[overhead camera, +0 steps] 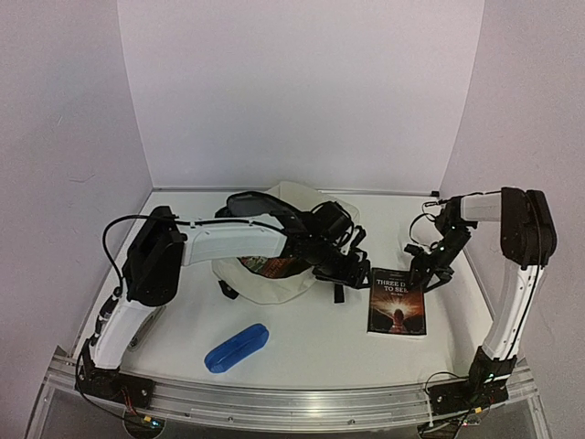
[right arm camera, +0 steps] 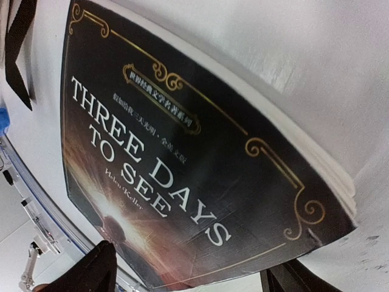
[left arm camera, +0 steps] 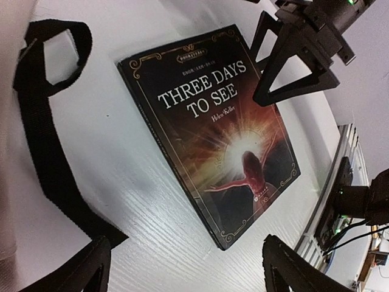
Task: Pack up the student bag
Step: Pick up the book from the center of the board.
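The student bag sits slumped in the middle of the surface, towards the far side, with the left arm stretched across it. Its dark mouth faces up, and a black strap trails out on its right.

Just right of that strap a paperback, "Three Days to See", lies flat and face up. Its long axis runs near to far, with the title end farthest from the arm bases.

The right tool hangs over that far end with its fingers spread and nothing between them. I can't tell whether it touches the cover. The left tool hovers by the bag's right side, pointing at the book, also spread and empty.

The right arm looks much the nearer to the book, and the bag lies to that tool's left, so I'd expect any lift to go that way. A blue pencil case waits near the front edge.
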`<state>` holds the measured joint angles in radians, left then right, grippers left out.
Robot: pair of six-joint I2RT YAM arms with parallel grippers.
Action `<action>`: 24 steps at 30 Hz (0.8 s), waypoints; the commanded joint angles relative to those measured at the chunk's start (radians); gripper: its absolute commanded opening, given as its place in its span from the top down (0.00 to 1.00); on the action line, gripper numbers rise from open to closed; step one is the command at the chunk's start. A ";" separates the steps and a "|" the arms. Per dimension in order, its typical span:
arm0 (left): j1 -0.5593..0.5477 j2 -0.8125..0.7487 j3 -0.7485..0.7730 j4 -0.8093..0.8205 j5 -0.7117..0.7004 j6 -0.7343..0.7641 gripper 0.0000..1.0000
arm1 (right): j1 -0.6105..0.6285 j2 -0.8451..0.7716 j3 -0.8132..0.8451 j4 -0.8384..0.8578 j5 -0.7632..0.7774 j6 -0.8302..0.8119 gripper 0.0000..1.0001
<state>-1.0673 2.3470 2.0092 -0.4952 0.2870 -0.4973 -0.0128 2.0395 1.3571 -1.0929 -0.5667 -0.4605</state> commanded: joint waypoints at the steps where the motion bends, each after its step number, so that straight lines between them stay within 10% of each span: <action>1: -0.017 0.079 0.094 -0.032 0.051 0.034 0.20 | -0.004 0.001 -0.024 -0.001 -0.052 0.073 0.24; 14: -0.026 0.184 0.139 -0.032 0.072 0.005 0.37 | 0.034 0.008 -0.013 0.019 -0.305 0.139 0.65; 24: -0.026 0.173 0.098 -0.009 0.074 -0.005 0.38 | 0.091 -0.006 -0.058 0.066 -0.319 0.156 0.50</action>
<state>-1.0893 2.5141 2.1073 -0.5314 0.3485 -0.4982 0.0614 2.0642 1.3311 -1.0484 -0.8685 -0.3257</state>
